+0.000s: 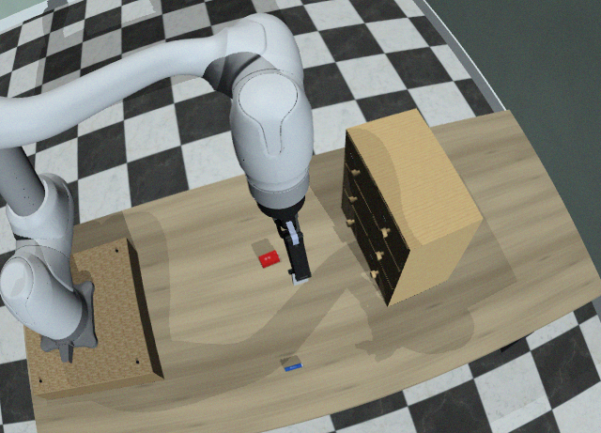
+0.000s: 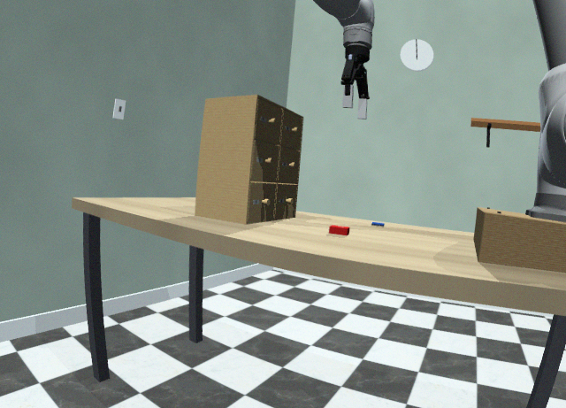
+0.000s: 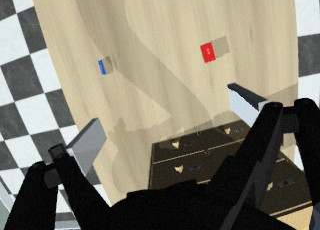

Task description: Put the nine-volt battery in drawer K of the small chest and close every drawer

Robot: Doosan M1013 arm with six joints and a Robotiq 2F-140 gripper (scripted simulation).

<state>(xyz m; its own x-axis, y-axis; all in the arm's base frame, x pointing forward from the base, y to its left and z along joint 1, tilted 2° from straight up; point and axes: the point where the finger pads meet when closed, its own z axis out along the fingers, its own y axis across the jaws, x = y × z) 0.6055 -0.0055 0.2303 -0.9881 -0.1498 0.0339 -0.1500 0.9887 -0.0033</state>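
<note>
The small wooden chest stands on the right half of the table, its dark front facing the arm. It has several drawers with pale knobs, all pushed in; it also shows in the exterior view and the wrist view. The drawer marks are too small to read. A small red block lies at mid-table. A small flat blue thing lies near the front edge. I cannot tell which is the battery. My gripper hangs high above the table, open and empty.
The arm's base stands on a wooden block at the table's left end. The table's curved front edge runs close to the blue thing. A small shelf hangs on the far wall.
</note>
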